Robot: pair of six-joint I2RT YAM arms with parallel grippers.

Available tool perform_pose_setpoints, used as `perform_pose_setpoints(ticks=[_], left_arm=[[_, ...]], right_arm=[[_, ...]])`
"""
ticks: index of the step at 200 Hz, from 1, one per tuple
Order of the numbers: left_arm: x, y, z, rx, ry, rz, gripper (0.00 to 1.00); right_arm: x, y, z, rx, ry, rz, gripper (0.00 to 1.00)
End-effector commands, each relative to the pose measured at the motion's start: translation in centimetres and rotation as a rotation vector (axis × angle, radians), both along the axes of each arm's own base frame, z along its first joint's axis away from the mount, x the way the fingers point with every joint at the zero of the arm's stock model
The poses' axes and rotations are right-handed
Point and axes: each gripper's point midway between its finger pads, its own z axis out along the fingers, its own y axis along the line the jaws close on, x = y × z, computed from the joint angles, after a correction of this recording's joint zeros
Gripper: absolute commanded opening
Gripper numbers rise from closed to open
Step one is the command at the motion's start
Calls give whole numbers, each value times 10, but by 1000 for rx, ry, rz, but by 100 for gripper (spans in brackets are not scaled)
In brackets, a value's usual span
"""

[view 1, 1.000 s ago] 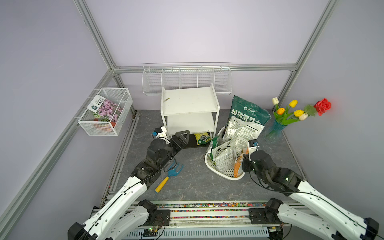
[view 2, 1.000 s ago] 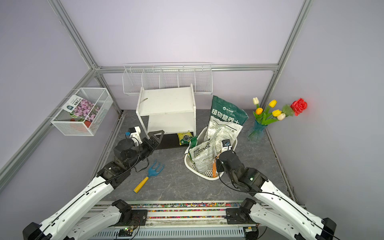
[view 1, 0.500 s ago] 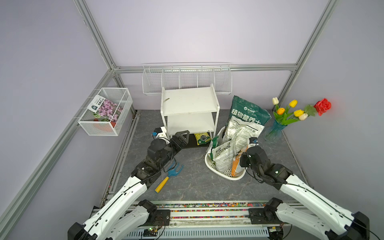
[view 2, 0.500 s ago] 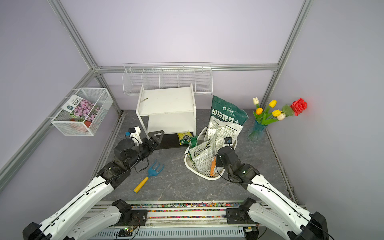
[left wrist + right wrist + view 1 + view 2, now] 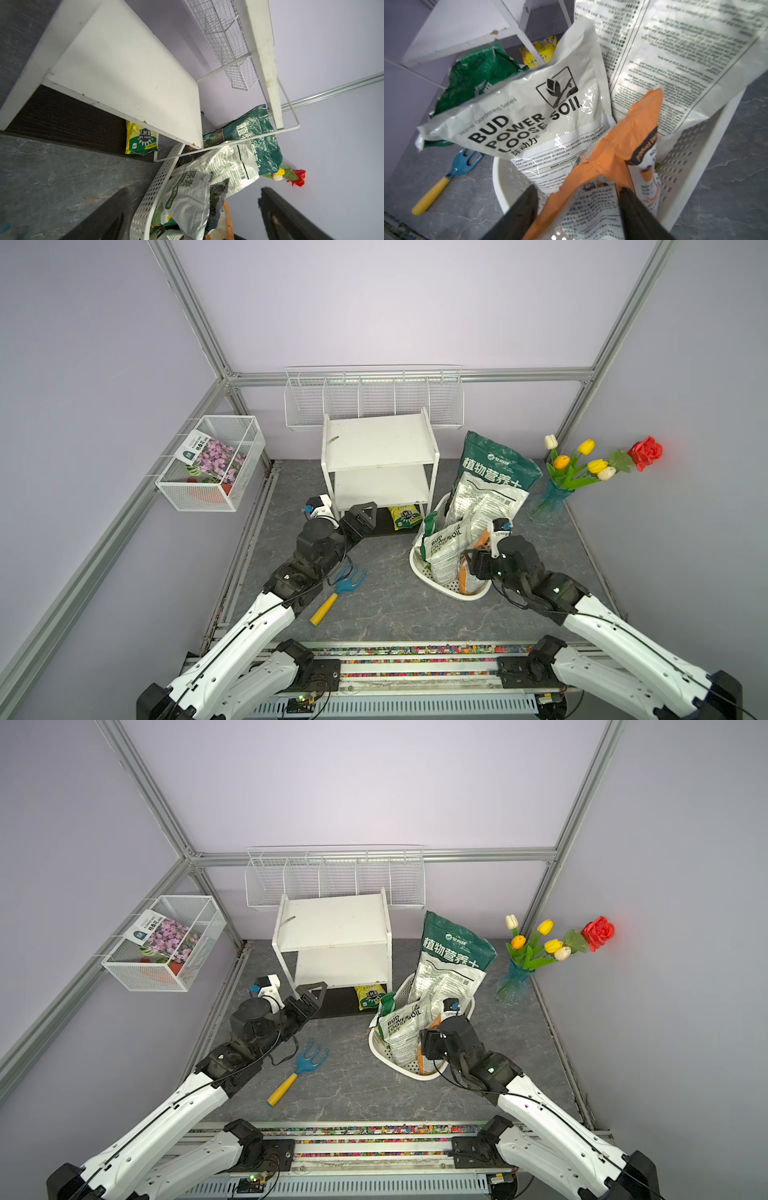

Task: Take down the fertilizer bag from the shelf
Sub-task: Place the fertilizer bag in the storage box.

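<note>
In both top views the shelf (image 5: 378, 443) has bare upper boards and the orange bag (image 5: 466, 584), probably the fertilizer, stands in the white basket (image 5: 446, 592), where the right claw (image 5: 473, 564) has moved in since a second ago; the left claw (image 5: 311, 990) has stayed wide open, empty. The left wrist view shows a yellow bag (image 5: 141, 139) on the lowest board. The right wrist view has the jaws parted around the orange bag, not pinching: letting go, so next the arm must lift clear without snagging it.
</note>
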Motion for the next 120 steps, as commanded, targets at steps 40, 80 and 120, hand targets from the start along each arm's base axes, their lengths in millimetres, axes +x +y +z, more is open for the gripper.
perform_pose_setpoints(ticks=[40,80,120], left_arm=[[-3,0,-61,-99,151,33,100],[-5,-6,-94,-201,209,46,96],[2,-18,-121,-267,225,44,86]], right_arm=[[22,3,82,-25,-139,44,86],[31,11,115,-36,-186,78,85],[33,9,116,-44,-194,73,86]])
